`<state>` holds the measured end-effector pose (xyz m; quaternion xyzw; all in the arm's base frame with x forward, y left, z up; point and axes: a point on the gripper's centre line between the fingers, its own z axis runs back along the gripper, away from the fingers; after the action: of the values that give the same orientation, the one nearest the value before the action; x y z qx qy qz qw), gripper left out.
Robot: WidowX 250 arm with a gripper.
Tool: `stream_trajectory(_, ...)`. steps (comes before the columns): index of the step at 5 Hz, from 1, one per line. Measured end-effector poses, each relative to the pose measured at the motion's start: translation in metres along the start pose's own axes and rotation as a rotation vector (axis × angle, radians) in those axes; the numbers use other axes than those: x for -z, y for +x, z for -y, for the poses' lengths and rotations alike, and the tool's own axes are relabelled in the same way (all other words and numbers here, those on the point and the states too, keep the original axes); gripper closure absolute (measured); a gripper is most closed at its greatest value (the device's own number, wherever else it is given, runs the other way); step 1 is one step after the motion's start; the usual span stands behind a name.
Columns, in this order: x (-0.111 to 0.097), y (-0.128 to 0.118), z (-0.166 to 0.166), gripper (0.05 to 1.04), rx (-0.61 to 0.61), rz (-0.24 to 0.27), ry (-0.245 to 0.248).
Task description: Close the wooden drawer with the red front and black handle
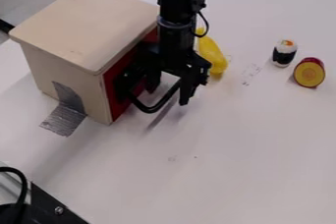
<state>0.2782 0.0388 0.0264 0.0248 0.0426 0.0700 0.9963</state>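
Parted and empty, the gripper hangs at the curved black handle of the wooden box. The red front (handle side) seems shut, so little is done, gripping included.

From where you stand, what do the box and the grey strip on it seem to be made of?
The box looks like wood with a smooth, matte finish, judging by its pale tan boards; its red front may be painted. The grey strip looks like tape, perhaps cloth-backed, with a dull silvery sheen and wrinkles.
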Motion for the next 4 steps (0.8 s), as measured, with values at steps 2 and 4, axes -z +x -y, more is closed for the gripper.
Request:
stream_trajectory(2,-0.054,-0.006,0.017,0.085,0.041,0.110,-0.038)
stream_trajectory(4,-0.083,-0.013,0.046,0.086,0.110,0.128,-0.093)
